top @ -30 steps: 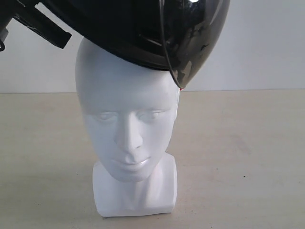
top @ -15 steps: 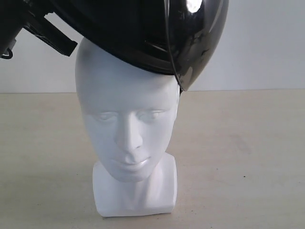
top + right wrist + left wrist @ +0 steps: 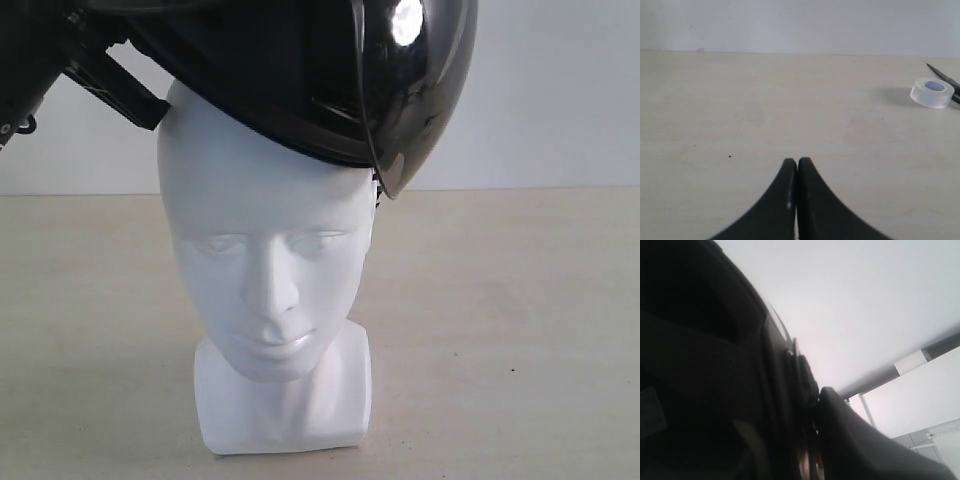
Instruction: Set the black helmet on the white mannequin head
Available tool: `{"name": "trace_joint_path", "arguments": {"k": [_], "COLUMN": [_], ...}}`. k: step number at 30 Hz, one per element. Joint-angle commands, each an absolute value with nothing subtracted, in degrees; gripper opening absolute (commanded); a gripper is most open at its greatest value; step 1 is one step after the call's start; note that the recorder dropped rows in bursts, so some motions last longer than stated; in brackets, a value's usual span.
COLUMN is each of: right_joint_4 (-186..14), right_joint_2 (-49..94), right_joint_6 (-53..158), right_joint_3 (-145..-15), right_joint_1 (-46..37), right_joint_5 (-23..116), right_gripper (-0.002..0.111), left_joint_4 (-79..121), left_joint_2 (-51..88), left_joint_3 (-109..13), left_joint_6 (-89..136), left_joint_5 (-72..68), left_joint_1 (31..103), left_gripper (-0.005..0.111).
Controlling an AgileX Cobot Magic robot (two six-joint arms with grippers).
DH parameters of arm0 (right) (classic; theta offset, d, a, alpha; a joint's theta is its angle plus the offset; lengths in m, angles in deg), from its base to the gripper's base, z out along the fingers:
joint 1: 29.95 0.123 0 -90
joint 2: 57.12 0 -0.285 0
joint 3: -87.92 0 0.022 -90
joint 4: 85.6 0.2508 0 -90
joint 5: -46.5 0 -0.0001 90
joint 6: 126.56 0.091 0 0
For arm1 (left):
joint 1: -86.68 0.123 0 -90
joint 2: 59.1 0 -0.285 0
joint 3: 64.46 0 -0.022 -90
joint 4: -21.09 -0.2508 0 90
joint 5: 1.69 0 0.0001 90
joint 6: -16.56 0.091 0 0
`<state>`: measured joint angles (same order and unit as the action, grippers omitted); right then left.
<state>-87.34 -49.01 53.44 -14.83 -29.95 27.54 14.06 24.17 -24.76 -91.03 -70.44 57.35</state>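
The black helmet sits tilted on the crown of the white mannequin head, its smoky visor hanging down at the mannequin's left temple. The face stays uncovered, and the head stands on its squarish base. My left gripper reaches in from the upper left and is shut on the helmet's rim. In the left wrist view the dark lining fills the left half of the picture, with the rim pinched in the left gripper. My right gripper hovers shut and empty over the table.
The mannequin stands on a pale tabletop before a plain white wall. In the right wrist view a roll of clear tape lies on the table, beside a thin black object at the edge.
The helmet has sunk slightly lower onto the head, and the left gripper has shifted right and down with it. The right gripper shows only in its own wrist view.
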Motion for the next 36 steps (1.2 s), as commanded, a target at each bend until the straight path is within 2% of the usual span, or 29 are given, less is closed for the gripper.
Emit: {"name": "trace_joint_path", "arguments": {"k": [1, 20, 36], "right_joint_4": [-87.7, -87.7, -87.7], "right_joint_2": [-49.3, -49.3, -49.3], "right_joint_6": [53.4, 53.4, 53.4], "right_joint_3": [-14.9, -14.9, -14.9], "right_joint_1": [-30.0, -30.0, -30.0], "right_joint_5": [27.7, 27.7, 27.7], "right_gripper": [0.000, 0.000, 0.000], "left_joint_4": [16.8, 17.6, 16.0], "left_joint_2": [23.8, 23.7, 22.8], "left_joint_3": [-24.5, -23.3, -21.6], "left_joint_6": [-87.5, -86.1, -85.7], "left_joint_5": [-71.7, -71.7, -71.7], "left_joint_1": [58.1, 58.1, 61.0], "left_gripper": [0.004, 0.004, 0.004]}}
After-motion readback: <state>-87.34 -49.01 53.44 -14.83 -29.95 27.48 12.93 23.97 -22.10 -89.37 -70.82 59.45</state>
